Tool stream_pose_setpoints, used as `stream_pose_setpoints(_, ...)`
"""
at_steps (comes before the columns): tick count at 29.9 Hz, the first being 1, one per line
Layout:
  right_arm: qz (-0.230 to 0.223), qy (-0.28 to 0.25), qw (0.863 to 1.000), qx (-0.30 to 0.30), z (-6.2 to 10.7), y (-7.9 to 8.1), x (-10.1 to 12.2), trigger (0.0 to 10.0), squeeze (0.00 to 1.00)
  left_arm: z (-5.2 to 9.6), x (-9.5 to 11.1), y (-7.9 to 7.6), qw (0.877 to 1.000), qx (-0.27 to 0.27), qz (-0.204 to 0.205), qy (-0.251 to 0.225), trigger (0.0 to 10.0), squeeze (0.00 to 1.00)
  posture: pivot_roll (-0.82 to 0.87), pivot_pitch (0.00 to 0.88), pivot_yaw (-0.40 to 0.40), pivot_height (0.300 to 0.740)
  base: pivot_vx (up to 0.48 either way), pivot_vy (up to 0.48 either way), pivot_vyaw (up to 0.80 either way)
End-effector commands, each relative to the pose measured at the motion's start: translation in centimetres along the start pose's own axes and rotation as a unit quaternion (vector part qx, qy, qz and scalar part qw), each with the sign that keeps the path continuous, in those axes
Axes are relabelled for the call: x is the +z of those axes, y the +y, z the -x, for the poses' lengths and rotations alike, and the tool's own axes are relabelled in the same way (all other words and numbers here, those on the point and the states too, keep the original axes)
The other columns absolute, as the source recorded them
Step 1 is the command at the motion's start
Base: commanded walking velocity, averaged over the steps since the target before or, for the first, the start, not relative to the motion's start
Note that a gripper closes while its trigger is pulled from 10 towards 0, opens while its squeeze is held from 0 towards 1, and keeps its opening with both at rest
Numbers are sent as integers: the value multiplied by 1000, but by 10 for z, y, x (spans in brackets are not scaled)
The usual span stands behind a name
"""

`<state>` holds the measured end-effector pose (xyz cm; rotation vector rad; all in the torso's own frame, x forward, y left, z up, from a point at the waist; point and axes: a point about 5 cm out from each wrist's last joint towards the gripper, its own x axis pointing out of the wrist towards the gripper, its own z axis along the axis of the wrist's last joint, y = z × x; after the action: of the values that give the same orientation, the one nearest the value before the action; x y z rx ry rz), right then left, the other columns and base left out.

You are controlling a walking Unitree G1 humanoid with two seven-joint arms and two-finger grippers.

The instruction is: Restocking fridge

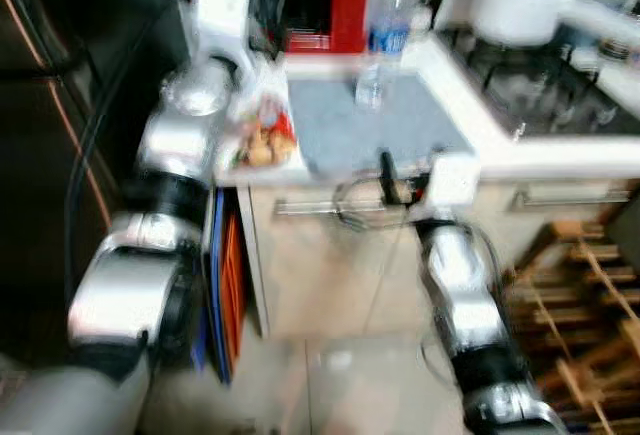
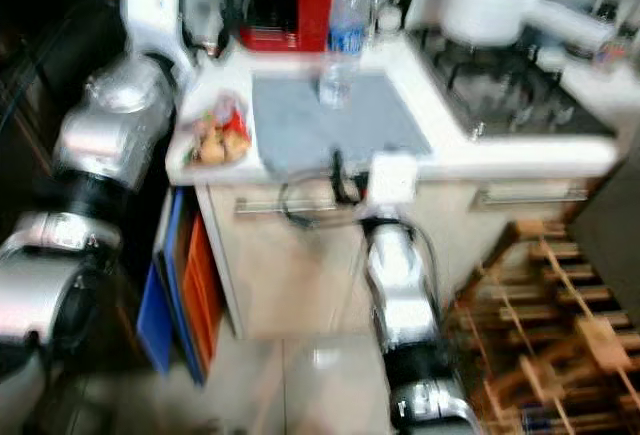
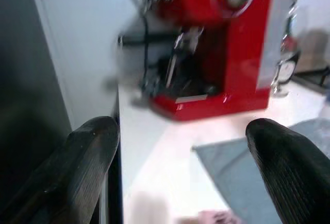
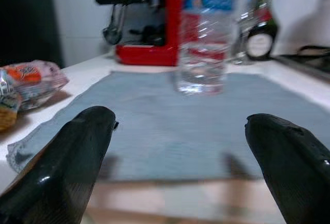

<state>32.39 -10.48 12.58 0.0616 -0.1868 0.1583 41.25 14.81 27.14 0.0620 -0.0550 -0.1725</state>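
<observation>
I stand before a white counter point(image 1: 505, 160), and my right gripper point(image 4: 178, 147) is at its front edge, level with the top. Its two black fingers point(image 4: 77, 152) are wide apart and hold nothing. Straight ahead of them, on a grey mat point(image 4: 170, 126), stands a clear water bottle point(image 4: 203, 44) with a blue label. I judge this is the thing to bring to the fridge. It is upright, near the far side of the mat, and still well apart from my fingers.

The bottle looks like thin clear plastic. I think it is stiff enough when full, but I cannot tell how much water is inside. If it is full it is rather heavy for its width; if nearly empty it is light and tips easily. The wall is smooth and probably slippery, and it may dent under a hard squeeze. I would take it at the lower middle of the body, below the label, one finger on each side, with moderate force.

My left gripper point(image 3: 183, 172) is raised over the left end of the counter, also wide open and empty, facing a red coffee machine point(image 3: 216, 44). Beside the mat lies a bag of food point(image 1: 262, 135), soft and crinkly, which needs a gentle hold.
</observation>
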Motion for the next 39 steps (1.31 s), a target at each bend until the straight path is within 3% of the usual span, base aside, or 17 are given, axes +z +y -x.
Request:
stream_pose_setpoints(1,4,-2,1000,-12,1,-6,2,10000,47,-3,7,-14,999,-32,24,8,10000,0,-103,0,31,740,0,0,0)
stream_pose_setpoints(7,1,-3,1000,-8,2,-1,2,10000,51,3,-13,-15,992,-51,93,72,10000,0,-100,0,72,740,0,0,0)
stream_pose_setpoints(8,-2,-2,1000,-10,2,1,1,10000,47,11,-26,-11,983,-53,133,110,10000,0,-90,0,73,740,0,0,0)
stream_pose_setpoints(12,-8,5,1000,-6,4,6,-4,10000,51,16,-41,-5,970,-47,174,161,10000,0,-68,0,78,740,0,0,0)
stream_pose_setpoints(19,-11,9,1000,-1,2,11,-5,10000,51,18,-57,-11,957,-43,200,203,10000,0,-67,0,84,740,0,0,0)
stream_pose_setpoints(22,-12,8,1000,-2,1,11,-4,10000,51,13,-53,-27,948,-60,243,197,10000,0,-85,0,89,740,0,0,0)
stream_pose_setpoints(33,-2,10,1000,2,6,10,-5,10000,47,0,-56,-31,951,-38,243,185,10000,0,-117,0,89,740,0,0,0)
stream_pose_setpoints(39,1,13,1000,1,10,9,-6,10000,43,4,-79,-20,955,11,202,215,10000,0,-139,0,100,740,0,0,0)
